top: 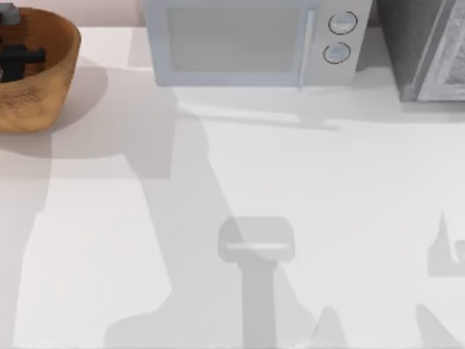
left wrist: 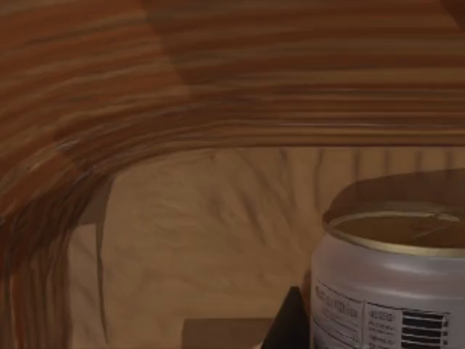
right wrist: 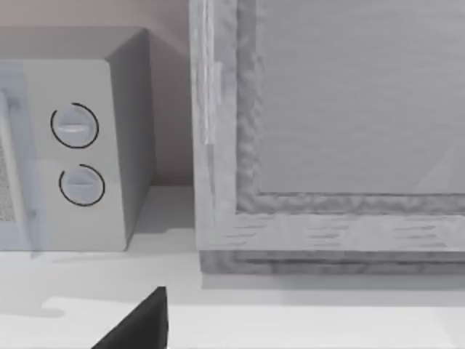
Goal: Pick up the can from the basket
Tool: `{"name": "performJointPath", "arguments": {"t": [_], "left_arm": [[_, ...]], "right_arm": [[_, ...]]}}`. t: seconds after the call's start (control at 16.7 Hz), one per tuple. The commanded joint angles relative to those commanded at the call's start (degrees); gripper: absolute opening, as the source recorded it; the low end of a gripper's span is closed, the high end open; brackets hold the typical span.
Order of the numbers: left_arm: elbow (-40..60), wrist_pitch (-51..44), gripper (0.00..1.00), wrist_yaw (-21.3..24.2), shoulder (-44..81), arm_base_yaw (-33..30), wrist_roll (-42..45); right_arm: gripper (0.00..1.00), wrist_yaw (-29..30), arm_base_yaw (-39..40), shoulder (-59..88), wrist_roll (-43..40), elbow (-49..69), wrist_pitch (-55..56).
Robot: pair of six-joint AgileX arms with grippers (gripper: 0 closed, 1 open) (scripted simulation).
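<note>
Top view puts the basket (top: 43,80) in the upper left of the frame, on the white table (top: 240,182), and my left gripper (top: 16,58) shows as a dark shape reaching down inside it at the frame's left edge; I cannot tell how its fingers stand. A pale microwave (top: 254,40) sits along the upper middle, and a grey cabinet-like block (top: 429,47) fills the upper right corner. From my left wrist, the can (left wrist: 392,283) stands upright on the basket's floor at the lower right of the frame, tan-gold top up, white side with printed marks, the ribbed wall curving behind it. One dark fingertip (left wrist: 289,323) shows just beside the can. My right arm is parked, its wrist facing the microwave and block.
</note>
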Motion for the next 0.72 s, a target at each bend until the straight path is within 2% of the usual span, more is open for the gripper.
{"name": "performJointPath", "arguments": {"t": [0.42, 0.72], "left_arm": [[-1.3, 0.1, 0.00, -1.0, -3.1, 0.8, -0.8], [-13.1, 4.7, 0.00, -2.1, -14.3, 0.8, -1.9]], "right_arm": [[1.00, 0.0, 0.0, 0.0, 0.0, 0.0, 0.0], [1.00, 0.0, 0.0, 0.0, 0.0, 0.0, 0.0]]}}
